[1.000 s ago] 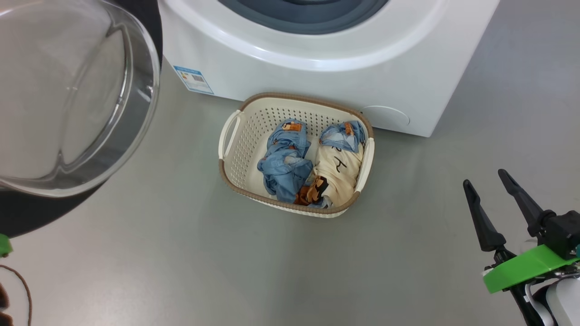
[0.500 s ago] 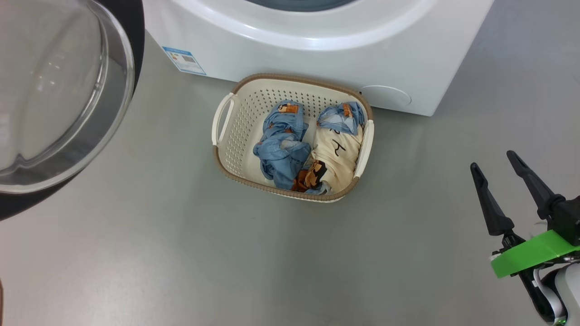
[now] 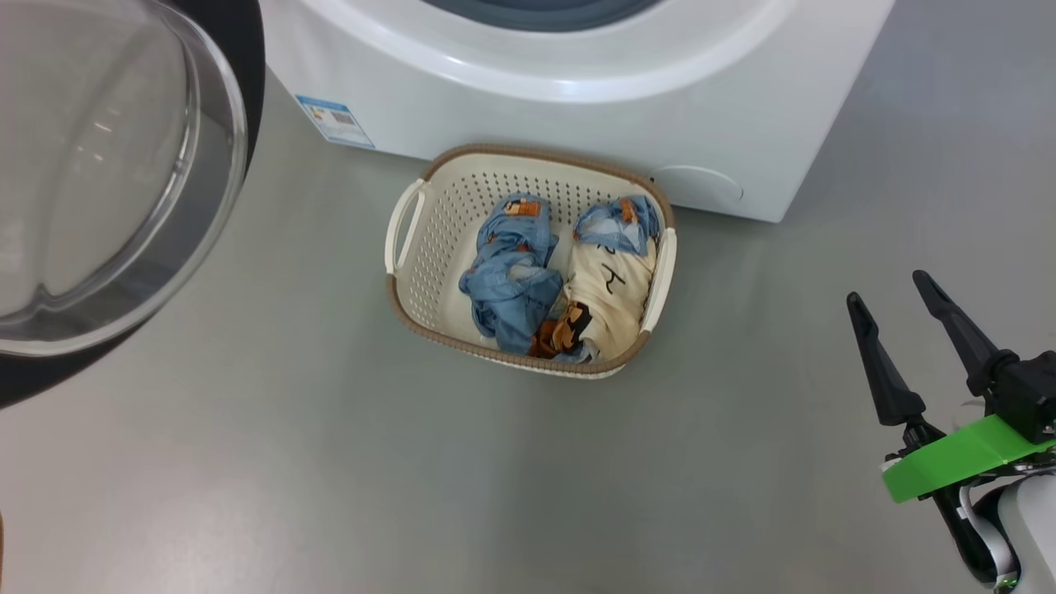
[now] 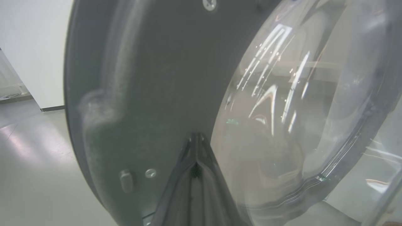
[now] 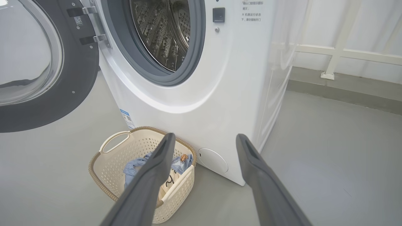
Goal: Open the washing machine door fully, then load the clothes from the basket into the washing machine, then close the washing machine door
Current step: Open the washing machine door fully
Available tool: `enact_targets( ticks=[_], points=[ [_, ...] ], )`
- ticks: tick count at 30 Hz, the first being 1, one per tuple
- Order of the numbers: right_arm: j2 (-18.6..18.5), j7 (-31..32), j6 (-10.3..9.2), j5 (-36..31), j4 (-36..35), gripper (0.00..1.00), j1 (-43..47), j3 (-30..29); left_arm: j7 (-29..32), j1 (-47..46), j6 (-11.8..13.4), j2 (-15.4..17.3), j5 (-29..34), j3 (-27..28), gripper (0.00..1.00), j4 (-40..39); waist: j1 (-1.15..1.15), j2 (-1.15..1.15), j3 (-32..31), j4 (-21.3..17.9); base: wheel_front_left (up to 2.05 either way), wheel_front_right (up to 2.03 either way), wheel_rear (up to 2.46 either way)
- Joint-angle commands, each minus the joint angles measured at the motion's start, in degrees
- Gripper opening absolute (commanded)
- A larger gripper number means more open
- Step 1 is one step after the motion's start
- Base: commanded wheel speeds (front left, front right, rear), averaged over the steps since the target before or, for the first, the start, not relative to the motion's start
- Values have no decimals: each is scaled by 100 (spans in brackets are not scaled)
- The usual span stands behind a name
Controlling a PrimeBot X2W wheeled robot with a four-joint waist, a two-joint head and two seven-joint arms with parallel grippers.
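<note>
Right claw [image 3: 886,286]: two long black fingers [image 3: 879,363], slim, tapering to pointed tips and thickening toward the base.
Finger mount: a chunky black block [image 3: 1023,392] at the foot of the right-hand finger.
Plate: a flat, bright green plate [image 3: 957,462] under the fingers, its left end rounded.
Wrist casing: a smooth white rounded shell [image 3: 1031,528] below the plate.
Cable: a black-and-white cable [image 3: 967,521] curving beside the shell, with a small green glow near its lower end.
Left claw [image 4: 196,135]: matte dark grey fingers with lengthwise ridges and grooves.

Head and right-wrist views share the basket [image 3: 436,247].
</note>
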Motion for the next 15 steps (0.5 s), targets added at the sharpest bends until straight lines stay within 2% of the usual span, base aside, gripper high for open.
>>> enact_targets(
  ticks=[1,15],
  points=[
    [2,-70,25,-10,-95,100,35,111,-35,173,-71,354,63,135,0,-251,0,0,-190,-21,0,0,0],
    [247,-70,25,68,-37,100,397,93,-35,1296,-564,-354,123,189,0,-1557,0,0,-919,-41,0,0,0]
  ],
)
